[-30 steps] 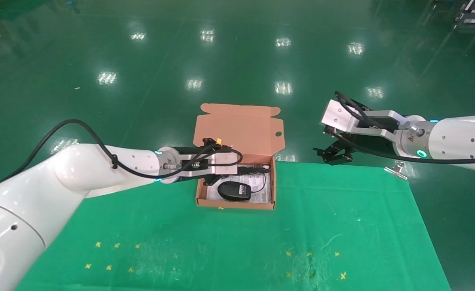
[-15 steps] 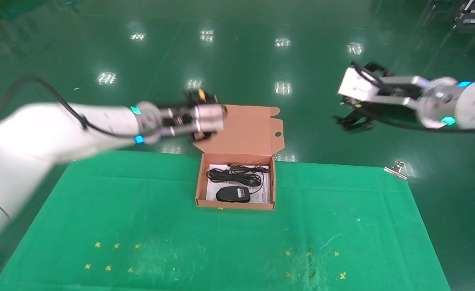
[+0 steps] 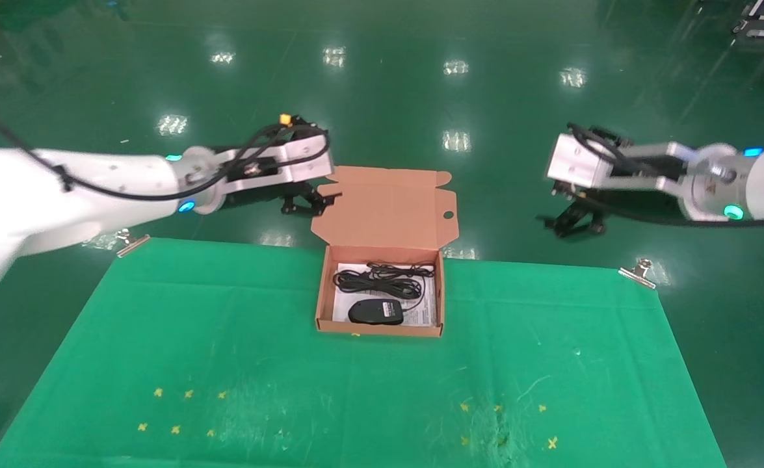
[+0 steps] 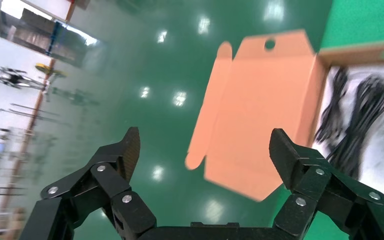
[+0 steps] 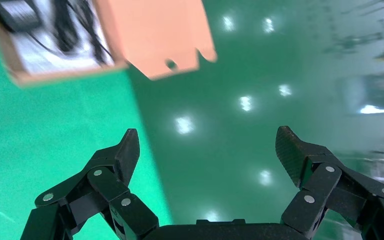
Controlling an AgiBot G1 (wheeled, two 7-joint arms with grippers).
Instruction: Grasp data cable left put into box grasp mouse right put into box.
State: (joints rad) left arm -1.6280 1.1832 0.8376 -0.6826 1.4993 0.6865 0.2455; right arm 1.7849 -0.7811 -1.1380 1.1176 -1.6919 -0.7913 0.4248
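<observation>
The left gripper point(image 3: 305, 200) is held off the far left corner of the box point(image 3: 324, 286), above the floor beyond the desk point(image 3: 225, 338). Its 2 fingers point(image 4: 125, 152) are spread wide and nothing is held between them, as the left wrist view shows. From these fingers the box lies toward the robot and to the right, with the open lid point(image 3: 385, 207) just beside them.

The right gripper point(image 3: 573, 221) is held well apart from the box on its right, also beyond the far edge of the desk. Its 2 fingers point(image 5: 122, 152) are likewise spread wide and empty. From them the box lies to the left and nearer the robot. The left gripper is judged the nearer of the 2 to the box.

Inside the box, 2 things are seen on a white sheet point(image 3: 424, 312). The cable point(image 3: 375, 279) lies in the far half, its long axis running across the box from left to right. The mouse point(image 3: 376, 312) lies in the near half, just beside the cable, with its long axis also across the box and its thin cord looping toward the right wall.

Both things are judged to be already placed, so no grasp appears to remain; the lid is open and folded back.
</observation>
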